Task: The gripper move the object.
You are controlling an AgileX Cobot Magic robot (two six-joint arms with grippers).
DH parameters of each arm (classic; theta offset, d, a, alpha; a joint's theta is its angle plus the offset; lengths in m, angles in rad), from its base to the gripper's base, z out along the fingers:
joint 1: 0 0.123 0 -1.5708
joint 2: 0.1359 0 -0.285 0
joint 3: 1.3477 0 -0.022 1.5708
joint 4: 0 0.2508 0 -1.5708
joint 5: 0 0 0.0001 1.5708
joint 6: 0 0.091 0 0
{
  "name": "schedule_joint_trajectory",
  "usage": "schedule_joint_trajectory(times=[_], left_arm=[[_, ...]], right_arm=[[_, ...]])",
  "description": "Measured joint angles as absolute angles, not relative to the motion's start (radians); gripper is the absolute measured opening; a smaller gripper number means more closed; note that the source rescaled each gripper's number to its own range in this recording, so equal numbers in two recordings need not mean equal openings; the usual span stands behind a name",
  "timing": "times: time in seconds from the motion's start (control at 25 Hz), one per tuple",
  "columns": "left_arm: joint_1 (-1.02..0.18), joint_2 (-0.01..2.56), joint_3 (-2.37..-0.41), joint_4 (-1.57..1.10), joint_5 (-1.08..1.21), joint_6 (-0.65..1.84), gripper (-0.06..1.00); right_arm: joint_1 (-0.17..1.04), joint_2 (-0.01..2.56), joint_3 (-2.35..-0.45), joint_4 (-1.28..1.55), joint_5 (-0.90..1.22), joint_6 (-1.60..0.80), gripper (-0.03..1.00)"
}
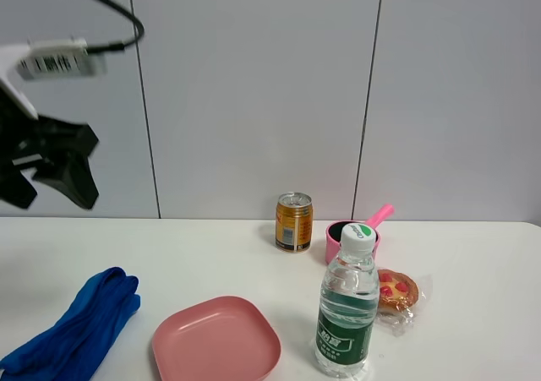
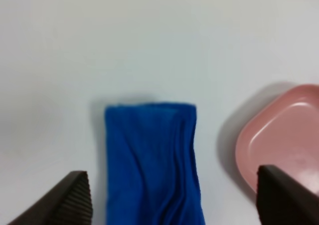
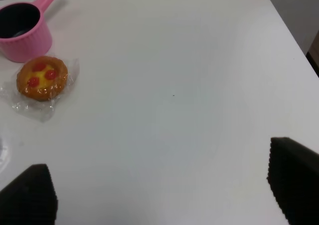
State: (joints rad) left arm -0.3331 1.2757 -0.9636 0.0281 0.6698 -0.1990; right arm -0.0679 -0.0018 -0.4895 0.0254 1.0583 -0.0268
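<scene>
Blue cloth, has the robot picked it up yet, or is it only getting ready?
Only getting ready. Done: nothing looks moved; the blue cloth lies flat on the table beside the pink plate. In hand: nothing, but the left gripper hangs open above the cloth. Left: come down, grab, move it. The right gripper is open over bare table.

You get bright, even light from overhead, so shadows stay soft, like the one beside the pink plate [image 2: 286,135]. Your left wrist view is blurred, the blue cloth [image 2: 152,160] soft-edged; both wrist views' fingertips look dark and unfocused.
</scene>
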Motion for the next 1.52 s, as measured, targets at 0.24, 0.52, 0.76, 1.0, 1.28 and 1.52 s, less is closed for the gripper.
schedule_joint_trajectory(times=[0.24,0.52,0.76,1.0,1.28,1.52], left_arm=[[-0.331,0.969,-1.021,0.167,0.819,-0.13,0.71],[-0.203,0.65,-1.022,0.231,1.03,-0.109,0.84],[-0.13,0.44,-1.005,0.189,1.195,-0.063,0.84],[-0.129,0.234,-0.872,0.132,1.209,-0.082,0.84],[-0.129,0.059,-0.725,0.16,1.209,-0.084,0.84],[-0.129,-0.004,-0.614,0.183,1.209,-0.07,0.84]], right_arm=[[-0.068,-0.002,-0.49,0.025,1.058,-0.027,1.0],[-0.068,-0.002,-0.49,0.025,1.058,-0.027,1.0],[-0.068,-0.002,-0.49,0.025,1.058,-0.027,1.0],[-0.068,-0.002,-0.49,0.025,1.058,-0.027,1.0],[-0.068,-0.002,-0.49,0.025,1.058,-0.027,1.0],[-0.068,-0.002,-0.49,0.025,1.058,-0.027,1.0]])
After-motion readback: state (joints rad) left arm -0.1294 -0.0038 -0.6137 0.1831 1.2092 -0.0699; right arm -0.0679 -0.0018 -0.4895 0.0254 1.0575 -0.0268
